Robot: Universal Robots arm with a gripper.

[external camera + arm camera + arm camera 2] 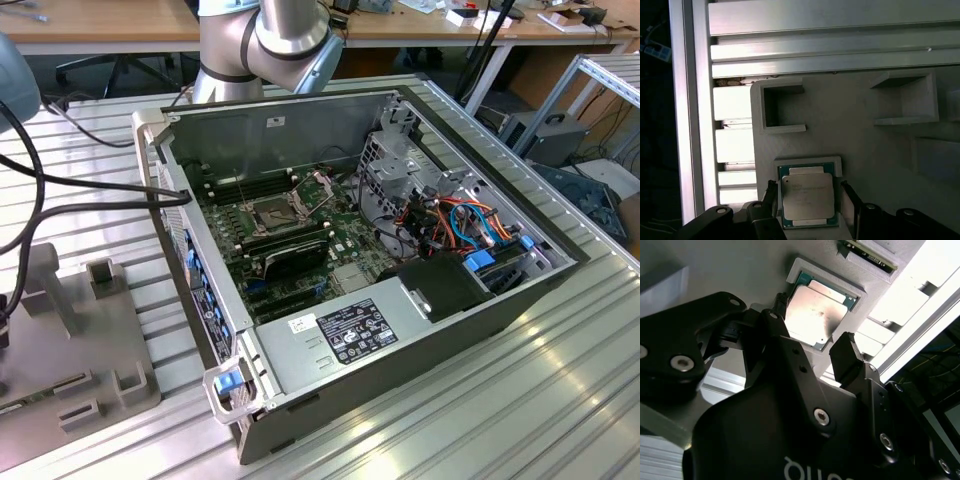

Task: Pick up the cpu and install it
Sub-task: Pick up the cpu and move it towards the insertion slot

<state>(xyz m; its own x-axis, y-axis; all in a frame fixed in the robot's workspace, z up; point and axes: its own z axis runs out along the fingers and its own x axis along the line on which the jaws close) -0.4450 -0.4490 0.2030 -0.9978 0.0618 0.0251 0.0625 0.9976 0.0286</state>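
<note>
The cpu (806,196) (814,315), a small square chip with a dull silver top on a green edge, lies flat in a shallow recess of a grey holder plate (875,155) (740,270). In both wrist views my gripper (809,196) (812,330) is right over it, open. One black finger (772,192) stands at one side of the chip and the other finger (848,195) at the opposite side, each very close to its edge. In the exterior view the dark square socket (272,211) sits on the motherboard inside the open computer case (420,330), its metal frame raised.
The grey holder plate also carries raised open-sided pockets (782,107) (905,97). It rests on a ribbed aluminium table (815,50) (520,410). A grey fixture block (75,340) and black cables (60,200) lie at the exterior view's left. Drive cages and wiring (450,220) crowd the case's right side.
</note>
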